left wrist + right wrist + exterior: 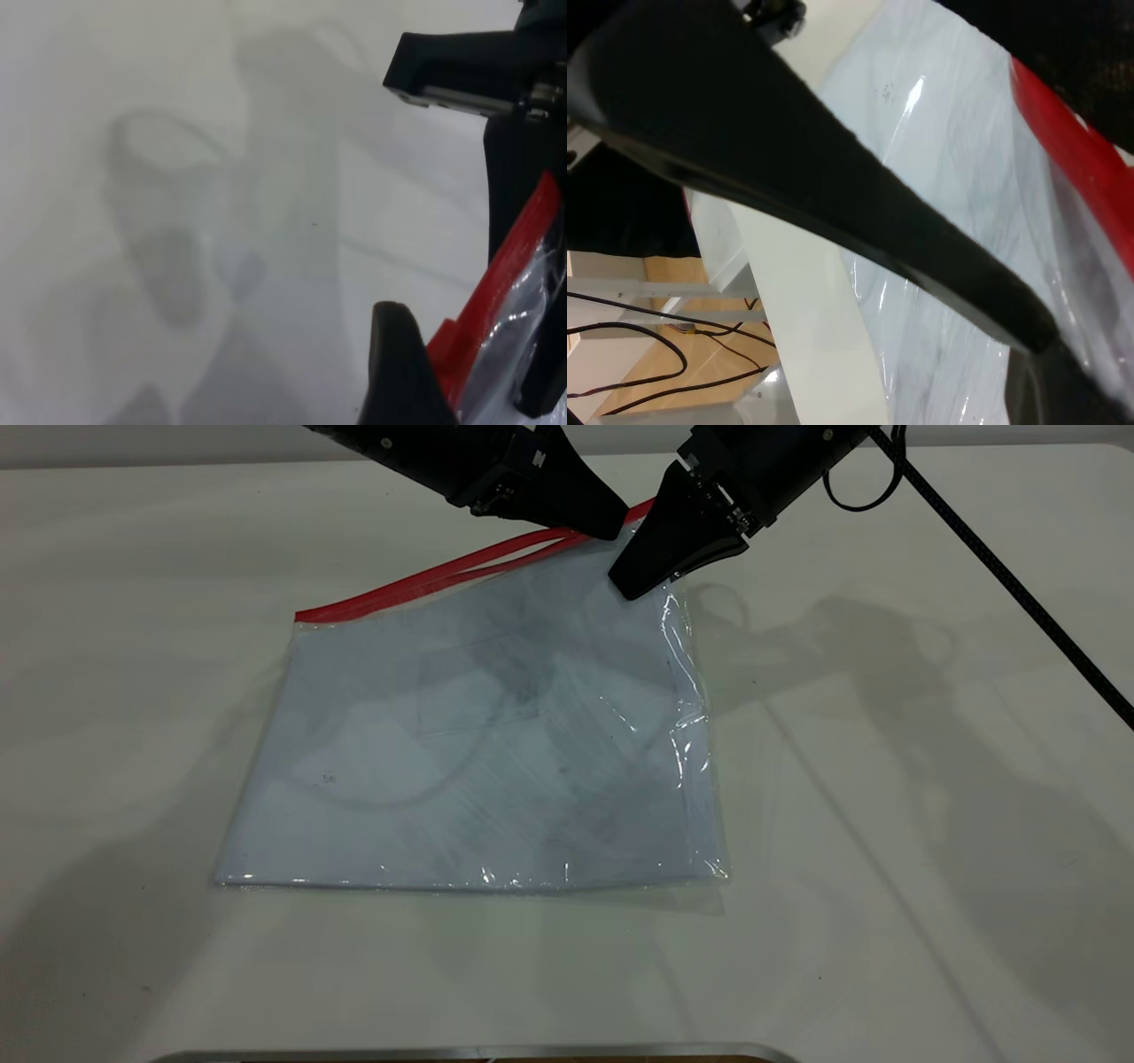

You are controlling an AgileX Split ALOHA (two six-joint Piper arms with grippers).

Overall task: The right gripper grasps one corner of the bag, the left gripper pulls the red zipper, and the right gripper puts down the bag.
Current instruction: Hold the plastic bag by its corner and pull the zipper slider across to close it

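Both arms reach down from the far edge of the bench toward the bag's far right corner. The right gripper [640, 583] slants down with its pointed black fingers closed on that corner of the bag [478, 753], lifting it off the surface. The left gripper [611, 527] comes in just beside it, its tip at the red zipper [443, 576]; in the left wrist view its fingers [403, 372] sit on either side of the red strip, though I cannot tell if they truly grip it. There are two grippers, one bag and one zipper strip, which splits into two red lines near the lifted corner. The bag is a flat, rectangular pouch of clear glossy plastic, creased and glinting along its right side, with white sheets inside. It lies mid-bench on the matte white table [886, 868], its near edge flat.
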